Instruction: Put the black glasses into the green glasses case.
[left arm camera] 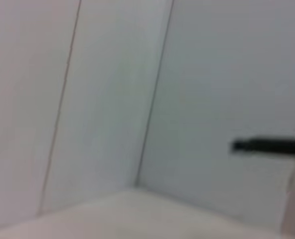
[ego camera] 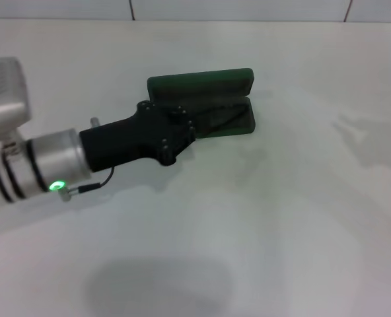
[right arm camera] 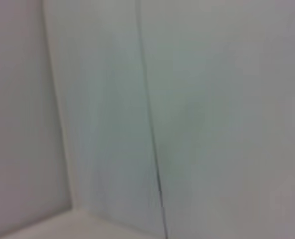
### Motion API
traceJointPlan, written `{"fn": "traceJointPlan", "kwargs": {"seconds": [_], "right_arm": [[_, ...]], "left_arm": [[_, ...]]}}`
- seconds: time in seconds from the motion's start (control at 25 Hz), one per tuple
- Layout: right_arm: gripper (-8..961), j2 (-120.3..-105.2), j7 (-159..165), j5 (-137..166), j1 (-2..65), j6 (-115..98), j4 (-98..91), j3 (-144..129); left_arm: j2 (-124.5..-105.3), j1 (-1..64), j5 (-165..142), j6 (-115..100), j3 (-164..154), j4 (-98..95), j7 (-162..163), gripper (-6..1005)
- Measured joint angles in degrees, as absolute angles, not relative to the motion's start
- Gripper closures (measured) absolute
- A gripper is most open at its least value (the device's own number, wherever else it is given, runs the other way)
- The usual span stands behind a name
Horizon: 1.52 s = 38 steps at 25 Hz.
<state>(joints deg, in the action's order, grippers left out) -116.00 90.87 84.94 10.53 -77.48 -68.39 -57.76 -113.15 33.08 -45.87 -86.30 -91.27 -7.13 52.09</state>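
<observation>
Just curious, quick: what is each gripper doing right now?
Left gripper: at the open green glasses case; grip cannot be told.
Right gripper: not in view.

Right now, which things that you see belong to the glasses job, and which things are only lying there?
Belong to the job:
green glasses case, open
black glasses, inside the case
left gripper, at the case

Only there:
white table

We see a dark green glasses case [ego camera: 202,84] with a darker, near-black interior, and thin black glasses [ego camera: 223,117] against that lining. At its eight o'clock, the left gripper [ego camera: 172,135] is matte black, on a silver wrist banded with black rings and lit by a small green light. The table [ego camera: 281,224] is plain off-white; the tiled wall [left arm camera: 112,74] is white with thin dark seams.
</observation>
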Motion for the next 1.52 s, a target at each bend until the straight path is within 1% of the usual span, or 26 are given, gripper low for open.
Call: {"fn": "traceJointPlan", "kwargs": {"seconds": [0.04, 0.24, 0.56, 1.08, 1.2, 1.32, 1.36, 1.4, 1.52], "right_arm": [[774, -115.99, 88.04, 82.59, 10.47, -81.67, -63.83, -52.53], [774, -115.97, 85.99, 81.13, 10.67, -86.02, -59.19, -48.75], [773, -115.77, 84.44, 81.03, 10.92, -86.97, -55.6, -48.22], [772, -115.51, 82.49, 81.23, 12.12, -87.14, -52.28, -48.11], [772, -115.31, 82.33, 81.29, 12.2, -87.34, -51.67, -48.13], [772, -115.26, 82.14, 81.39, 12.5, -87.4, -50.72, -48.21], [772, -115.27, 82.07, 81.39, 12.58, -87.39, -50.45, -48.2], [772, -115.27, 81.99, 81.45, 12.59, -87.31, -50.22, -48.17], [772, -115.28, 81.54, 81.63, 12.66, -87.05, -49.53, -48.16]], "left_arm": [[-113.16, 33.96, -46.58, -83.35, -91.32, -7.13, 52.63, 917], [-113.53, 35.64, -48.5, -74.1, -91.34, -7.41, 55.65, 918], [-113.82, 35.63, -51.06, -63.35, -91.32, -7.9, 58.68, 917], [-114.9, 35.56, -52.73, -60.12, -91.32, -9.42, 60.6, 918], [-114.89, 33.26, -53.32, -65.49, -91.12, -14.4, 61.73, 917], [-114.64, 28.81, -53.33, -69.6, -90.31, -23.05, 64.03, 917], [-114.62, 26.12, -54.05, -69.76, -89.87, -29.35, 66.38, 914], [-114.62, 26.12, -54.05, -69.76, -89.87, -29.35, 66.38, 912], [-114.6, 23.34, -61.03, -65.4, -89.25, -40.41, 73.12, 904]]}}
